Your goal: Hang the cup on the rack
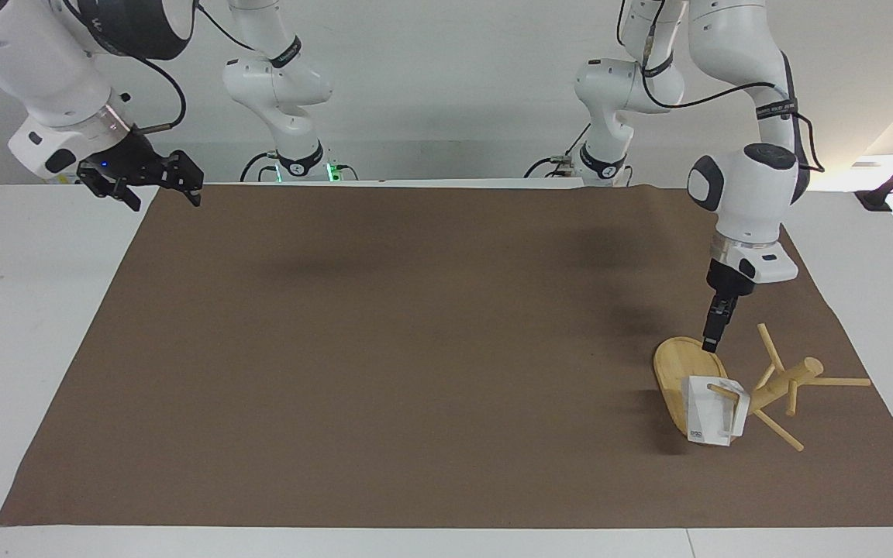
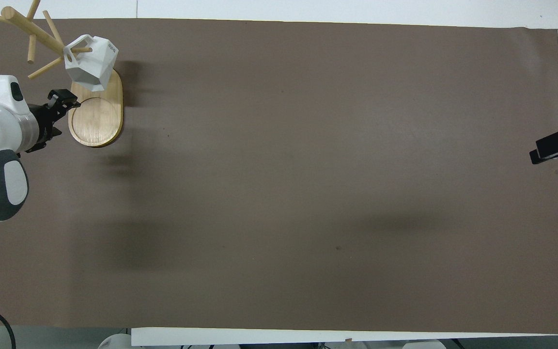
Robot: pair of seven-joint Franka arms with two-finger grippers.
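The white faceted cup [image 1: 711,411] hangs by its angular loop handle on a thin peg of the bamboo mug rack [image 1: 772,385], at the left arm's end of the worktop [image 1: 384,349], its body over the oval base; the left end effector [image 1: 711,341] hovers over that base, apart from the cup, holding nothing; its fingers are parted. The right end effector [image 1: 153,182] waits open at its own end. The cup looks light, stiff and smooth; a regrasp would best pinch the rim wall, clear of the peg.
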